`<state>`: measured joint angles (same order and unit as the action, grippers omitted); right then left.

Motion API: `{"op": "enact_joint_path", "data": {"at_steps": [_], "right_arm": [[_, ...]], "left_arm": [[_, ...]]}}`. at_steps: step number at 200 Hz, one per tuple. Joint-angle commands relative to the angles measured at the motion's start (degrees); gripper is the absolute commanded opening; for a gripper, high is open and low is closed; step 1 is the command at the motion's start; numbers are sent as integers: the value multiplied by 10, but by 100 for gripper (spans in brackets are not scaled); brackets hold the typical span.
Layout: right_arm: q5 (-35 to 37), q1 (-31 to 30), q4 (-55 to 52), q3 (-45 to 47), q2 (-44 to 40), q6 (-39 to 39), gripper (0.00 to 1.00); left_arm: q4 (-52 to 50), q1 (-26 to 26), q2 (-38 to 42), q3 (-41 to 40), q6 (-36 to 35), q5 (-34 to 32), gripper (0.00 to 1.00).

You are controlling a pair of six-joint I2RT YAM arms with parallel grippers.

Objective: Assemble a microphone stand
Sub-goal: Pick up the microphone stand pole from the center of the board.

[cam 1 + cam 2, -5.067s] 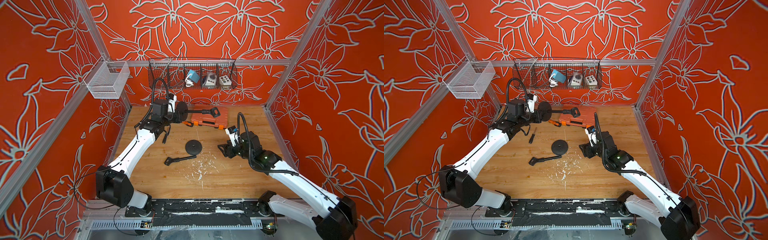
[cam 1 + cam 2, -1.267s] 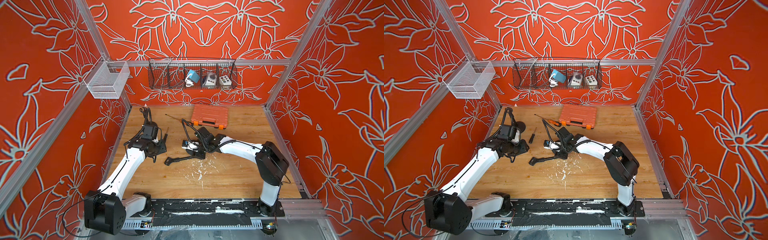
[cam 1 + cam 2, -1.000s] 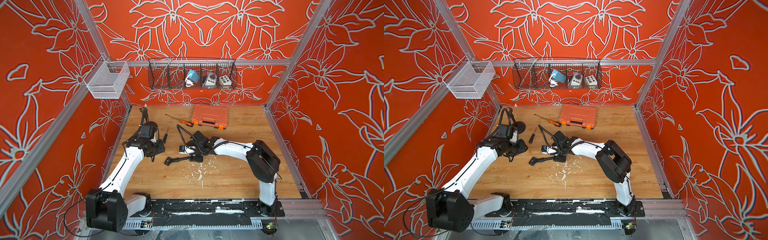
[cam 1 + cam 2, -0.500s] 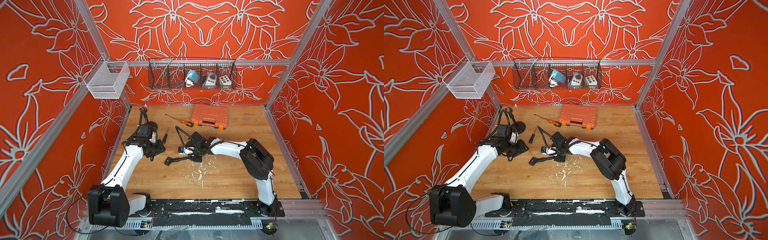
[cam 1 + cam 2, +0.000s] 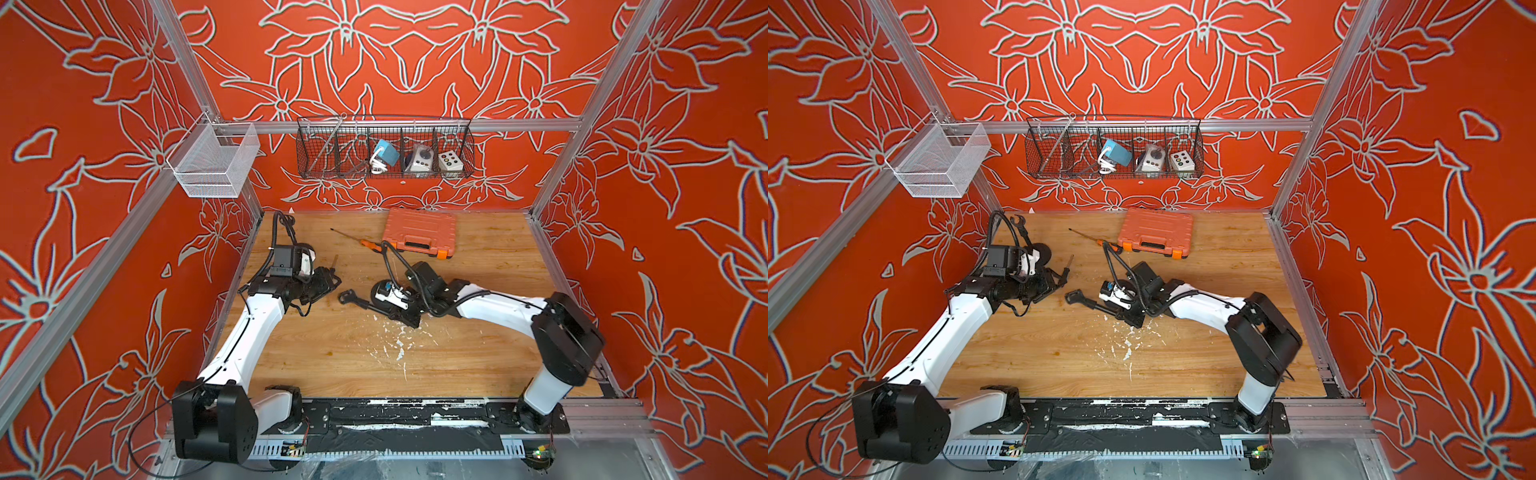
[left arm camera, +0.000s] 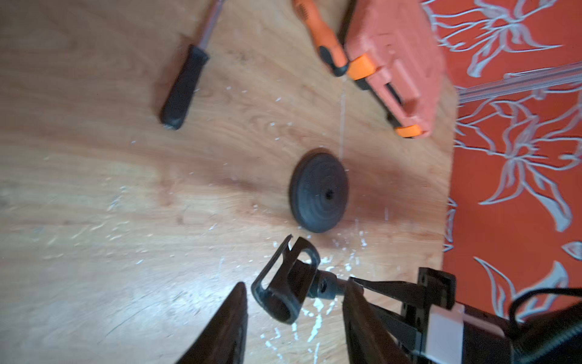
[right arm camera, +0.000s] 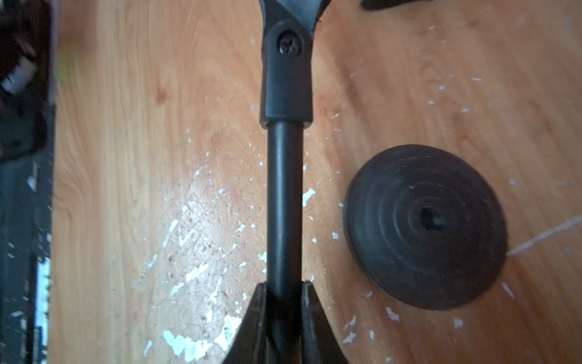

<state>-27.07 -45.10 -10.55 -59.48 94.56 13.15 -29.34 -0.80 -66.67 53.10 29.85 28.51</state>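
Microphone stand rod (image 7: pixel 283 205), clip (image 6: pixel 277 296) at its end: held up off the wooden table (image 5: pixel 478 353), centre of frame in both top views, just beside the round base (image 7: pixel 425 227). Pinched at the shaft by the right gripper (image 7: pixel 283 293), closed tight on it. Left gripper (image 6: pixel 294 283) half open, empty, just beside the clip.

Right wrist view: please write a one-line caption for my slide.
Right gripper shut on the stand rod, round base lying beside it.

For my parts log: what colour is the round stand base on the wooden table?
The round ridged stand base is black; clearest in the right wrist view.
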Motion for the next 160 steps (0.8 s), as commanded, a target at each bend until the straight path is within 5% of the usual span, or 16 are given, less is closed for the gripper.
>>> {"op": "enact_joint_path", "data": {"at_steps": [1,54,160], "right_arm": [[-37,34,71,34,-44,-146,0],[-7,69,122,79,-163,-301,0],[-22,69,153,62,-245,-384,0]], "left_arm": [[118,-20,32,-22,36,86,48],[350,-83,34,-71,128,122,49],[394,-188,-18,12,171,90,54]]}}
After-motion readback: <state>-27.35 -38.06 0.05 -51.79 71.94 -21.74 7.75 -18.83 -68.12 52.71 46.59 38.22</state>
